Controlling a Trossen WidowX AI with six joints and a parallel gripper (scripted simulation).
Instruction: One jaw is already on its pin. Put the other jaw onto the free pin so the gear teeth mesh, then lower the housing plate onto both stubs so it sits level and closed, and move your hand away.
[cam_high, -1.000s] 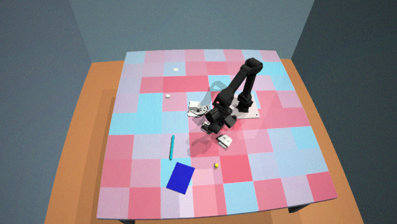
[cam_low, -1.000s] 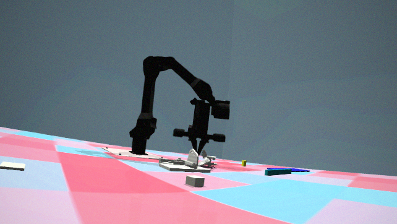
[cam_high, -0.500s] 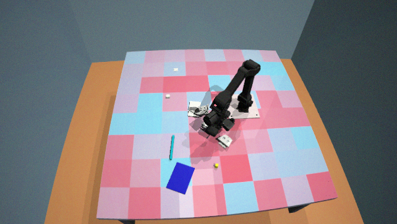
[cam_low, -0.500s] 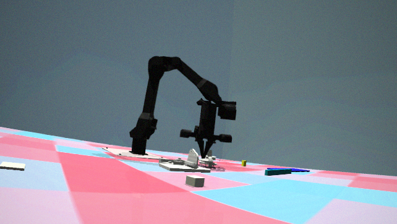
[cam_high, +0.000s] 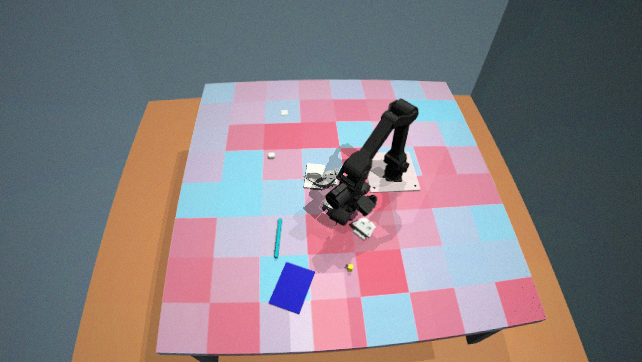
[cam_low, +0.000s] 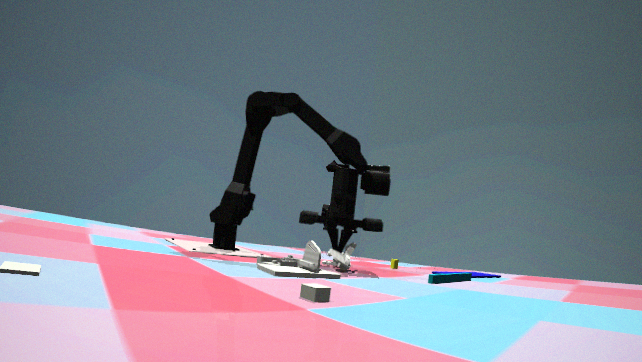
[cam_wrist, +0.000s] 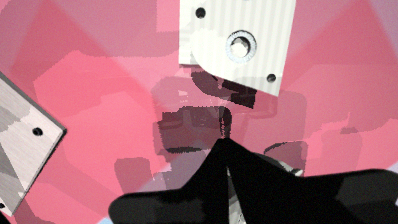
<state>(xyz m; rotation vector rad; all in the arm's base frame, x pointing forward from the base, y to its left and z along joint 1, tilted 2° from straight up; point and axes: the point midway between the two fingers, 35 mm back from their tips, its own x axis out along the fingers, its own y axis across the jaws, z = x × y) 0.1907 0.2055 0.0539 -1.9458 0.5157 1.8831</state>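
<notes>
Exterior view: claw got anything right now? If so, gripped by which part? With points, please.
Nothing held. The claw (cam_high: 334, 207) (cam_low: 340, 249) (cam_wrist: 223, 143) is shut, tips together; the loose toothed piece (cam_low: 340, 260) is right at the tips, not between them. Contact: can't tell.

Matte black arm (cam_high: 377, 142) (cam_low: 250, 145), blocky joints.

A robot test bench: black arm (cam_high: 376, 142) (cam_low: 251, 150), patchwork-topped table (cam_high: 390, 325) (cam_low: 210, 320), plain walls.

The arm (cam_high: 378, 142) (cam_low: 313, 118) is arching from centre-left to centre in the exterior view, its elbow bending high. The end effector (cam_high: 353, 209) (cam_low: 340, 249) (cam_wrist: 223, 143) is pointing downward, its fingers closing together at the tips, lower centre in the wrist view.
</notes>
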